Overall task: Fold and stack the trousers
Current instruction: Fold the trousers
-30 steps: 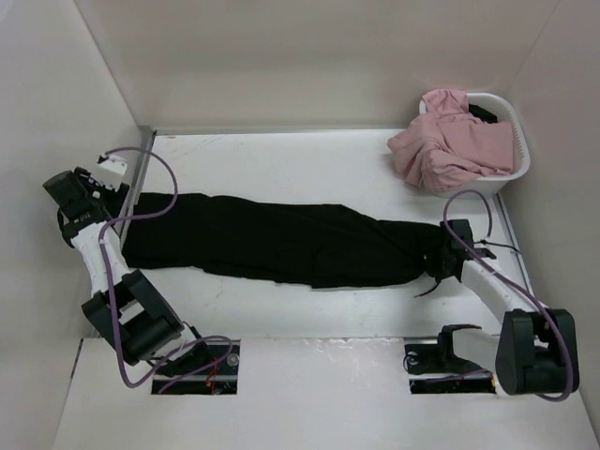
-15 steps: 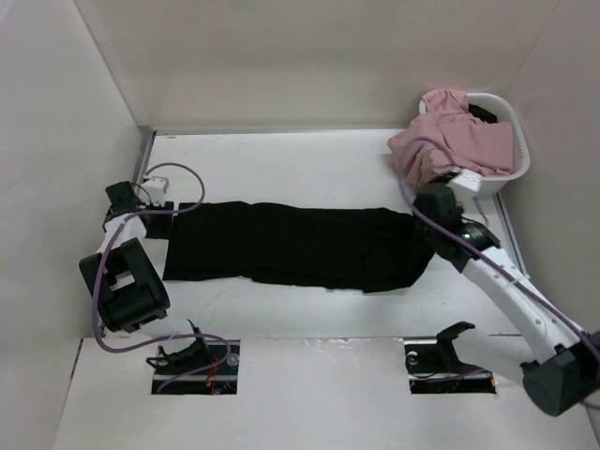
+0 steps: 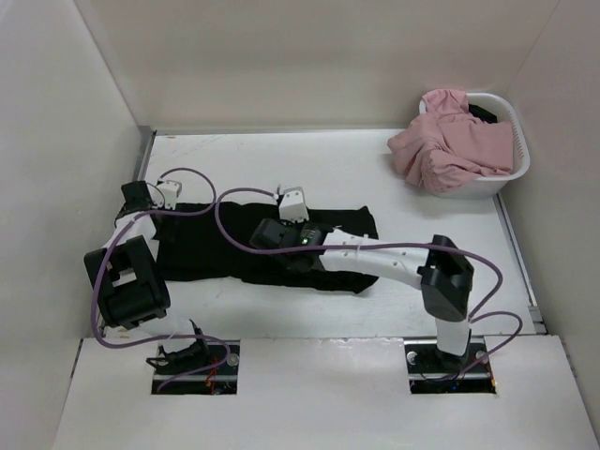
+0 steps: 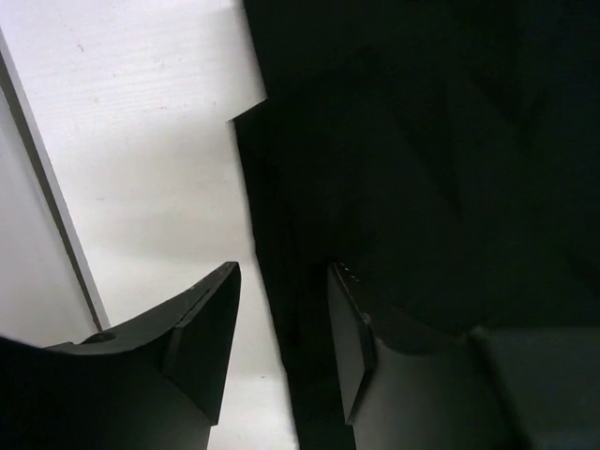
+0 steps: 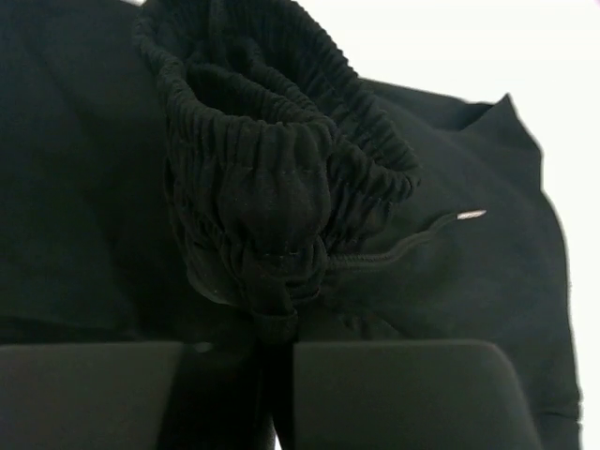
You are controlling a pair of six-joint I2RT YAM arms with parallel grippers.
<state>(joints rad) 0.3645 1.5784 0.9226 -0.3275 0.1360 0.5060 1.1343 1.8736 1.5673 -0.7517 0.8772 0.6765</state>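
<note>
Top external – trousers (image 3: 206, 251): I see the long axis running left-right, left end at the left gripper, cloth stretching past the right one.
Right gripper (image 5: 283, 380): clamped on the bunched waistband.
Left gripper (image 4: 281, 309): jaws apart – fabric edge between them.

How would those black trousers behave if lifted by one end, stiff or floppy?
Probably floppy: the trousers lie flat and creased, and their elastic band bunches where the right gripper pinches it. Lifted, they would likely sag and drag. Rolling or tipping seems unlikely.
</note>
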